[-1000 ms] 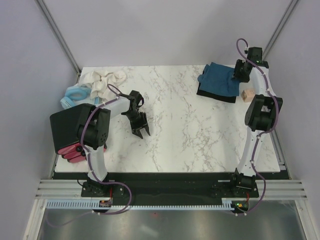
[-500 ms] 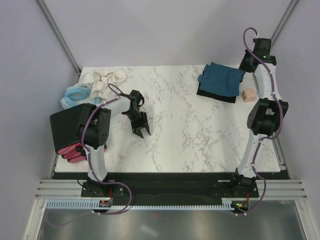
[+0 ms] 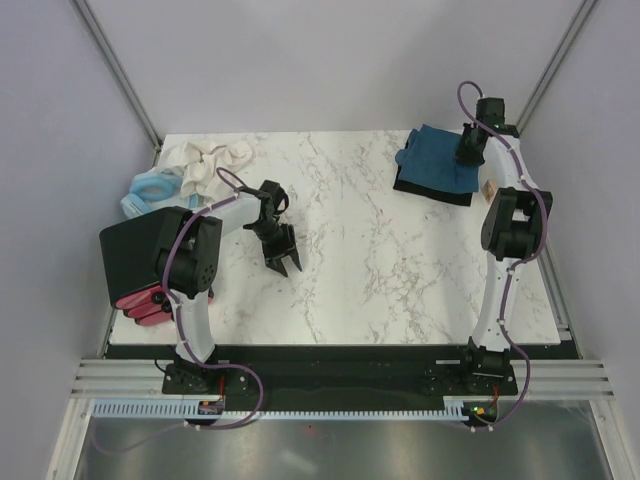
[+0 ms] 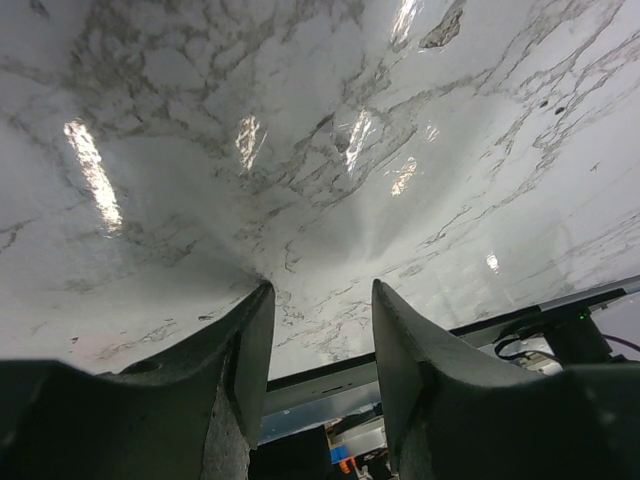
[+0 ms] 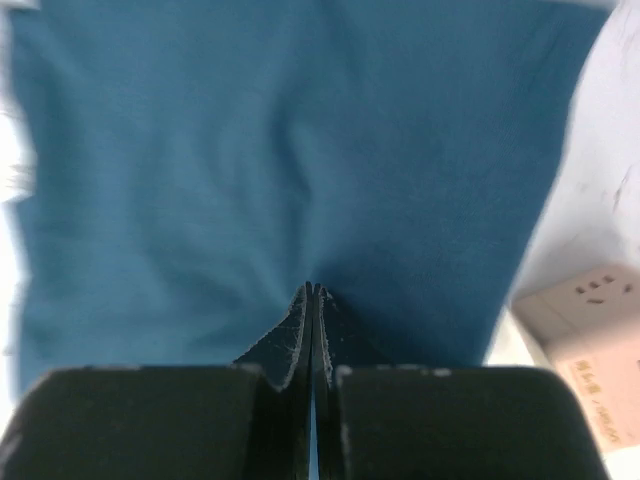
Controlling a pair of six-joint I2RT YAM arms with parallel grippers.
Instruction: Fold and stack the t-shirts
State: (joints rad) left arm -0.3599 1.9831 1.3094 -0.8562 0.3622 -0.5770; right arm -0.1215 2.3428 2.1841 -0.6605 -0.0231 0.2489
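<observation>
The right arm reaches tall to the far right corner of the marble table (image 3: pixel 380 250), its wrist bent down so the right gripper (image 3: pixel 468 154) meets the folded teal t-shirt (image 3: pixel 432 160). That shirt lies on the black t-shirt (image 3: pixel 428 189), beside a small beige block (image 5: pixel 590 340). The fingers (image 5: pixel 300 330) are pressed together at the cloth, but I cannot tell whether a fold is caught. The left arm is bent low, with the left gripper (image 3: pixel 283 264) angled down over bare marble, jaws spread and empty.
</observation>
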